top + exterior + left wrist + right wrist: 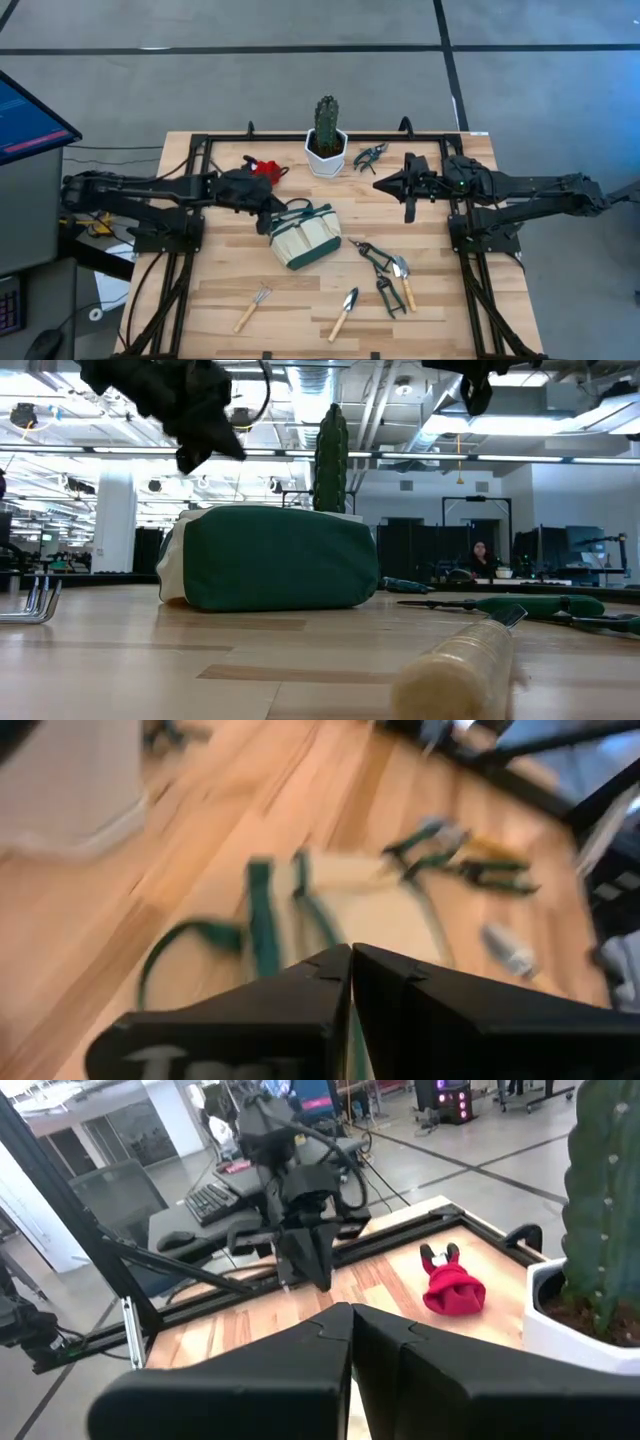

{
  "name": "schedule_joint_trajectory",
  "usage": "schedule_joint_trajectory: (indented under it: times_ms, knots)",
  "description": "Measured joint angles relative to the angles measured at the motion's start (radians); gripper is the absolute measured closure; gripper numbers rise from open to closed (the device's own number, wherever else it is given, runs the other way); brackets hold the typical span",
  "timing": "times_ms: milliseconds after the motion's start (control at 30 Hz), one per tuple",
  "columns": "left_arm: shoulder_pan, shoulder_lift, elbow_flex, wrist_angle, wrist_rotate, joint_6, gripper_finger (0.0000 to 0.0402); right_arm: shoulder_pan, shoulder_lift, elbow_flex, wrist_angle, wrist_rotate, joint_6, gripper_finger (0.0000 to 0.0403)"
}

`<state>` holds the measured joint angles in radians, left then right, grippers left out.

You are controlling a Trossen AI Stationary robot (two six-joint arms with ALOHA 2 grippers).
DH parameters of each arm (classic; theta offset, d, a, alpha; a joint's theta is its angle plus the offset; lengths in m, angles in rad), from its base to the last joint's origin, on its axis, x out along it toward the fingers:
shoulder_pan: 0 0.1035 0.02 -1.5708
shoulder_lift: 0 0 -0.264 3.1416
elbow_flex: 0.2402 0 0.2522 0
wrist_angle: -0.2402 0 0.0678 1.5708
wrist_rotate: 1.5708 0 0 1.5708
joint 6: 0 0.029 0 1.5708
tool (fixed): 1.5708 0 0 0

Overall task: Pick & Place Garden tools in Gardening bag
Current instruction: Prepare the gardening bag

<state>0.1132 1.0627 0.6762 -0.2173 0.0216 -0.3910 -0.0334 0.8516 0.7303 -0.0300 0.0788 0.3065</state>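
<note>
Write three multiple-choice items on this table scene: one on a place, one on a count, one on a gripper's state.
1. Where is the cactus?
A. at the table's far edge
B. inside the bag
C. by the near edge

2. How many wooden-handled tools lie near the table's near edge?
A. one
B. three
C. six

3. How is the left gripper?
A. wide open
B. shut on a trowel
C. shut, empty

Answers:
1 A, it stands beyond the gardening bag.
2 B, fork and two trowels.
3 C, its fingers meet with nothing between.

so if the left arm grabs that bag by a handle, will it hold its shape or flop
Probably flops somewhat: the gardening bag is soft fabric with loose loop handles. It already lies on its side, so it likely sags when lifted and looks light.
</note>
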Motion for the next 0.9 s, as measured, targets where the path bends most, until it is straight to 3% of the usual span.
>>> schedule_joint_trajectory:
  times_ms: [167, 300, 467, 733, 900]
  knots:
    - [0.035, -0.001, 0.000, -0.092, 0.039, 0.028, 0.0399, 0.000, 0.000, 0.000, -0.044, 0.000, 0.000, 0.0403]
    - [0.034, -0.001, 0.000, -0.096, 0.027, 0.149, 0.0399, 0.000, 0.000, 0.000, -0.066, 0.000, 0.000, 0.0403]
    - [0.034, -0.001, 0.000, -0.097, -0.065, 0.175, 0.0394, 0.000, 0.000, 0.000, -0.071, 0.000, 0.000, 0.0403]
    - [0.025, -0.001, -0.077, -0.099, -0.074, 0.167, 0.0333, 0.000, 0.000, 0.000, -0.098, 0.000, 0.000, 0.0403]
    - [0.022, -0.001, -0.130, -0.090, -0.057, 0.081, 0.0288, 0.000, 0.000, 0.000, -0.100, 0.000, 0.000, 0.0403]
